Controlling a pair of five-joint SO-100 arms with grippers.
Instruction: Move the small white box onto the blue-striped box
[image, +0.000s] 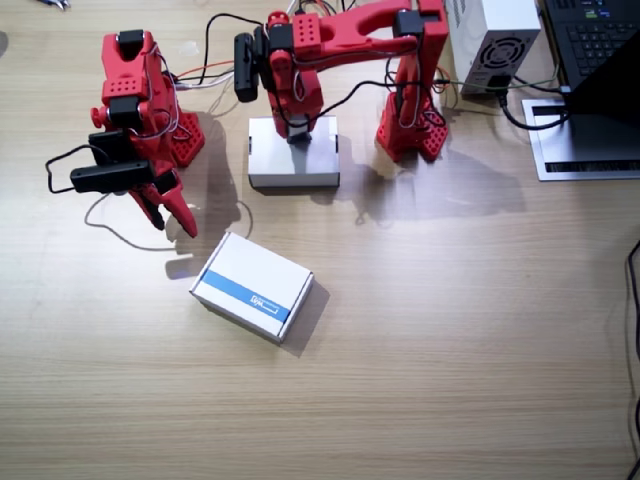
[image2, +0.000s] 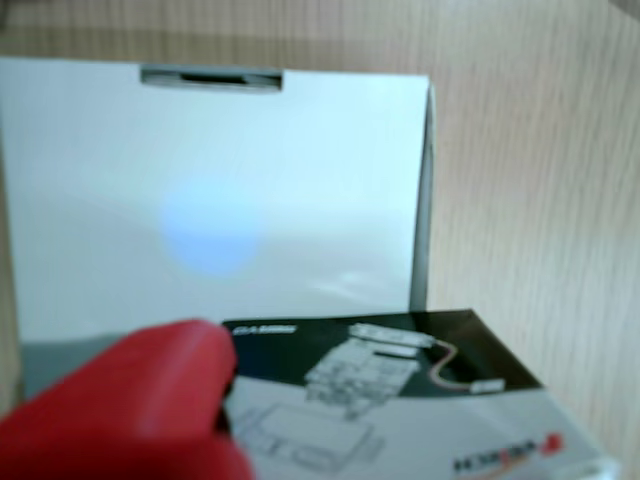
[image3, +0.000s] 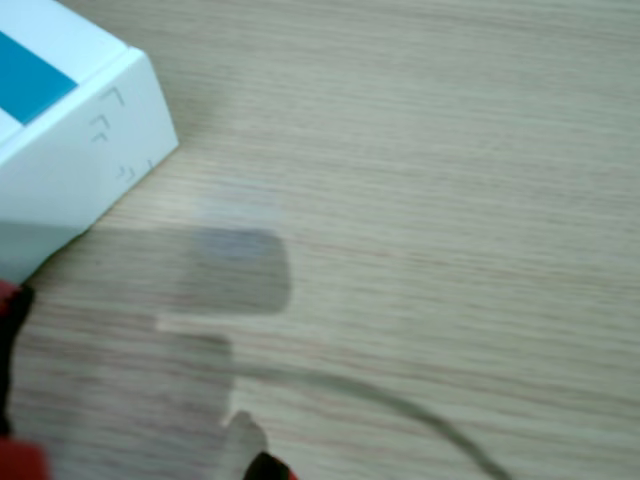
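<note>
**Fixed view.** The right arm stands folded, its hand (image: 167, 212) pointing down at the tabletop (image: 450, 330) with the two fingers set apart and nothing between them. Just beside it lies the blue-striped box (image: 253, 286), flat on the wood and turned at an angle, the blue band along its near long side. The left arm reaches across from its base to a plain white box (image: 290, 165), and its hand (image: 298, 132) is lowered onto that box's top. The small white box cannot be made out here, as the hand covers the spot. It is well apart from the blue-striped box. A grey metal case (image: 495, 40), a laptop (image: 600, 40) and black cables sit at the far corner.

**A wrist view.** The small white box (image2: 420, 410) fills the lower edge, with a dark strip, a line drawing and red print on its face. It lies on or just in front of the plain white box (image2: 220, 200), whose flap slot shows at the top edge. One red finger (image2: 130, 400) lies against the small box's side. The other finger is out of frame, so I cannot tell whether the left hand is gripping the box or only touching it.

**The other wrist view.** A corner of the blue-striped box (image3: 70, 170) shows at the upper edge, on bare wood. Red fingertips (image3: 268, 466) peek in at the bottom, one at the left edge and one just left of centre, confirming the right hand is wide and holds nothing. A thin cable's shadow curves across the wood.
</note>
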